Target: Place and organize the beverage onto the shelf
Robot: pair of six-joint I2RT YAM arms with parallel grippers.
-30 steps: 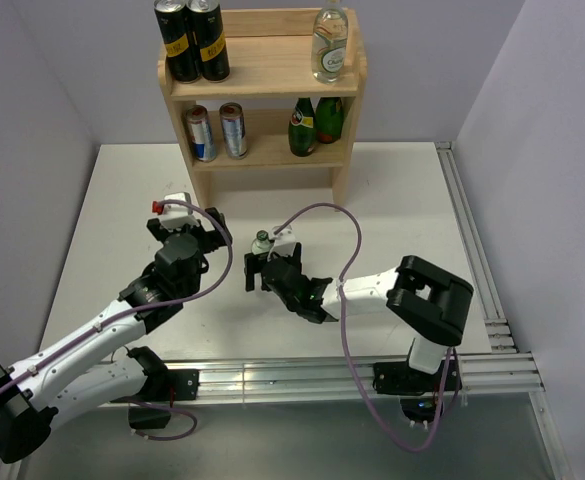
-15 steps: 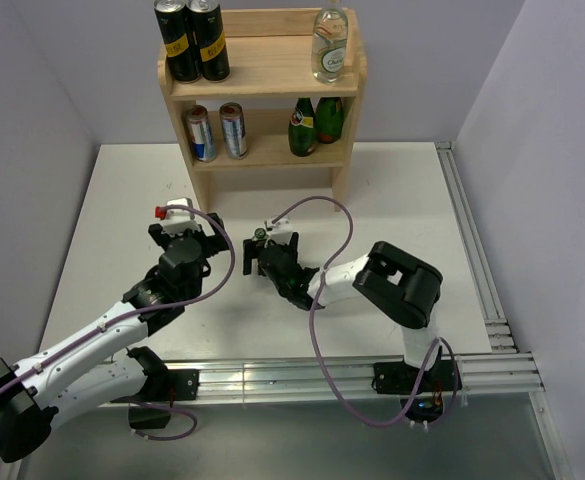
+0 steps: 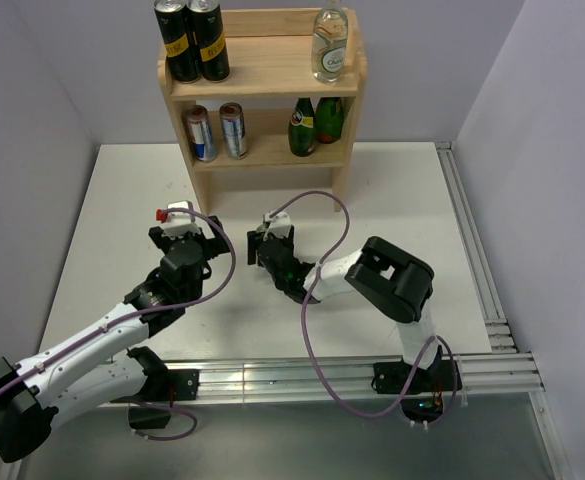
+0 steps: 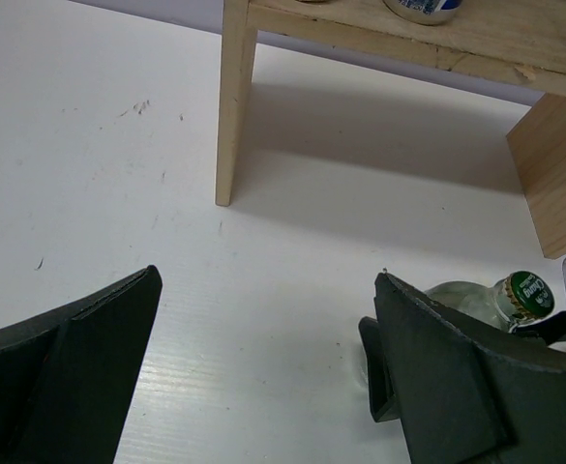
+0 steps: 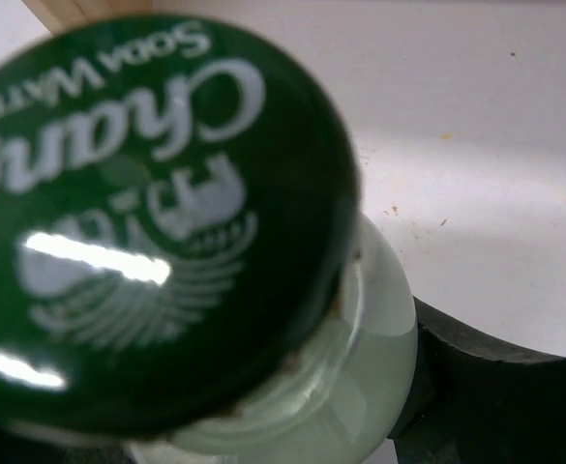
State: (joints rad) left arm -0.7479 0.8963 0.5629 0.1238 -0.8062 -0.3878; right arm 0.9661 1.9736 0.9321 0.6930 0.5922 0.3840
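Observation:
A clear glass bottle with a green cap stands on the white table in front of the shelf. My right gripper is shut on its body; one black finger presses the glass shoulder. From above, the gripper hides most of the bottle. The same bottle shows at the right of the left wrist view. My left gripper hovers open and empty a little to the bottle's left, fingers toward the shelf leg.
The shelf's top holds two black-and-yellow cans and a clear bottle. The middle tier holds two silver cans and two green bottles. A rail runs along the table's right edge.
My right gripper slid forward around the bottle and its jaws closed onto it; the right arm folded in. The left arm stayed where it was, open.

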